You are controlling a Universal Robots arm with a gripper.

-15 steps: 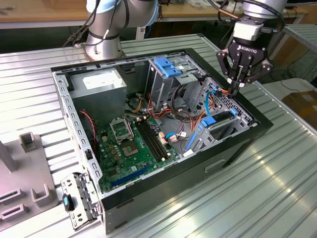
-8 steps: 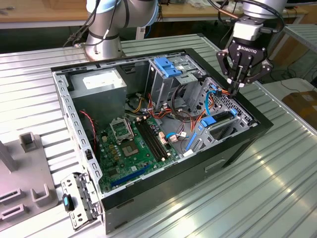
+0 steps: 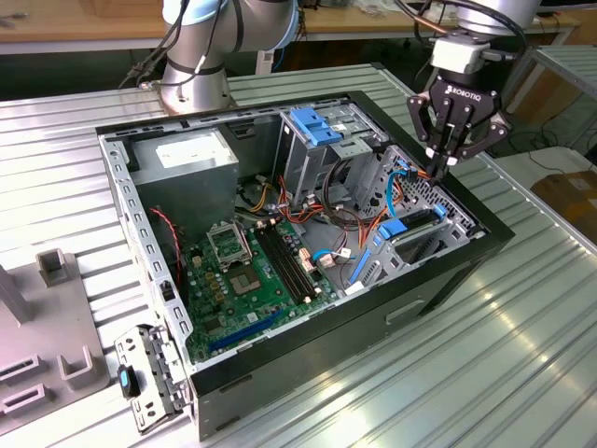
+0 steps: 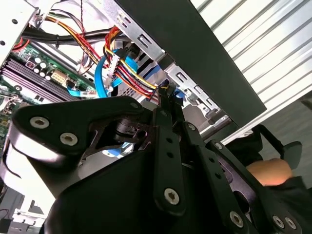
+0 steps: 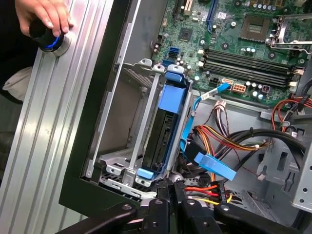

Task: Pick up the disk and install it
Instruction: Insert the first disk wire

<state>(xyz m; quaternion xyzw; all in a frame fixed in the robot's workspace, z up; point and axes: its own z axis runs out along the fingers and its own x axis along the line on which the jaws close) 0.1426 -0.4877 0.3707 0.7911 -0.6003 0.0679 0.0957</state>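
Black gripper [image 3: 437, 171] hangs over the computer case [image 3: 424, 289] in the exterior view, with its jaws pressed together. Second wrist view: coloured wires [image 4: 130, 78] lie just past it. First wrist view: the disk [image 5: 158, 136] stands on edge in the grey cage [image 5: 129, 92], near the gripper.

The black linked-finger metal claw [image 3: 438, 171] carries white lettering and silver screw heads [image 4: 171, 196]. Above the claw sit a grey wrist block [image 3: 459, 51] and black cables [image 3: 417, 17]. The silver tubular arm [image 3: 191, 65] has light-blue joint caps.

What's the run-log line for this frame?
gripper: shut | disk: sitting in drive cage | position: gripper by disk's end, contact unclear
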